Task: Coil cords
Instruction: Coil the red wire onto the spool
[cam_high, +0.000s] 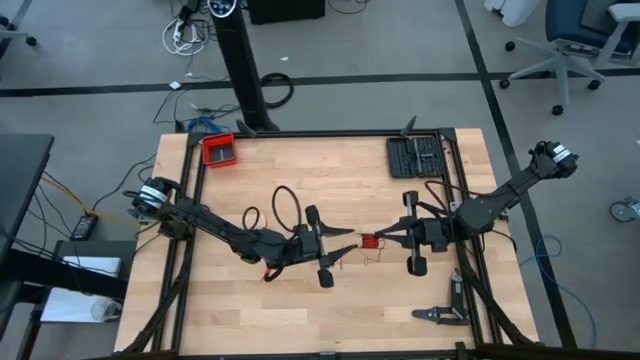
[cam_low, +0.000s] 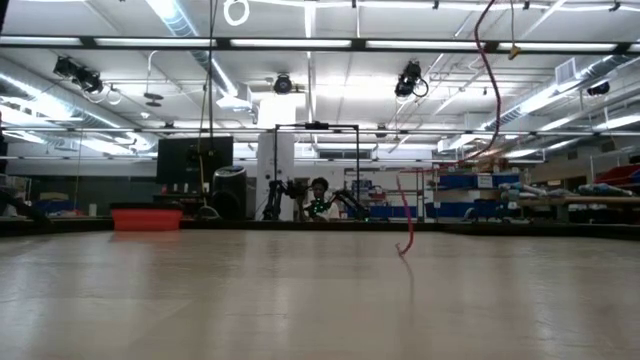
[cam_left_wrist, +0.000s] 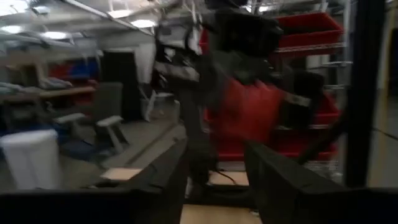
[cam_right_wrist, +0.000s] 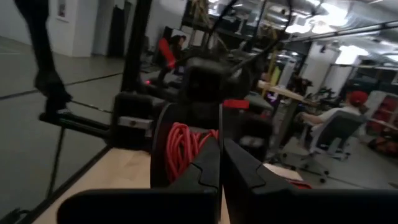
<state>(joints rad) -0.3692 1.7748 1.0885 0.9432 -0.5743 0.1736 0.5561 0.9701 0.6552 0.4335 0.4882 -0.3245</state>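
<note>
The red cord is a small coiled bundle held above the middle of the table between my two grippers. In the right wrist view its loops show just beyond my fingers. A loose strand hangs from it, its end touching the table. My right gripper comes from the table's right and is shut on the bundle. My left gripper comes from the left and is open, its fingertips beside the bundle's left end. I cannot tell whether they touch it. My right gripper is shut on the coiled cord at the bundle's right side, coming roughly level from the table's right. My own fingers hide the exact place of contact. The bundle is lifted clear of the table, with one slack strand hanging down to the tabletop.
A red tray stands at the far left corner and a black tool case at the far right. A thicker black cable loop lies beside the left arm. A dark tool lies near the front right edge.
</note>
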